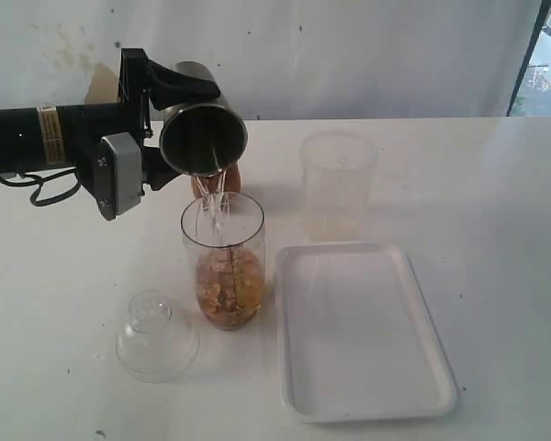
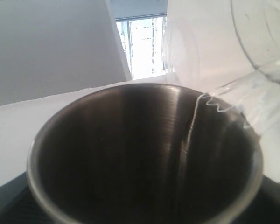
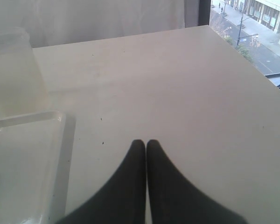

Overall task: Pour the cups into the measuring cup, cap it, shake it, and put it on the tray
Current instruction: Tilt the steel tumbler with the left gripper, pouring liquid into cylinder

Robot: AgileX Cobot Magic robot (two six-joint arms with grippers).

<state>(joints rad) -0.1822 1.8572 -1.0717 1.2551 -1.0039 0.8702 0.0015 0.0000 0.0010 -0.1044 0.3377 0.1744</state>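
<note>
My left gripper (image 1: pixel 179 129) is shut on the shiny steel tumbler (image 1: pixel 202 138), which is tipped mouth-down over the measuring cup (image 1: pixel 225 262). A thin stream of clear liquid runs from the tumbler's rim into it. The measuring cup stands upright, with amber liquid in its lower part. The left wrist view looks straight into the tumbler (image 2: pixel 130 154), with the measuring cup's rim (image 2: pixel 266 42) just beyond. The brown wooden cup (image 1: pixel 213 181) stands behind, mostly hidden. The dome cap (image 1: pixel 156 335) lies on the table to the measuring cup's left. The white tray (image 1: pixel 363 331) lies to its right. My right gripper (image 3: pixel 146 142) is shut and empty above bare table.
A frosted translucent cup (image 1: pixel 337 184) stands behind the tray, and appears in the right wrist view (image 3: pixel 14 70) beside the tray's corner (image 3: pixel 23 158). A black cable (image 1: pixel 46 188) trails under the left arm. The table's right edge borders a window.
</note>
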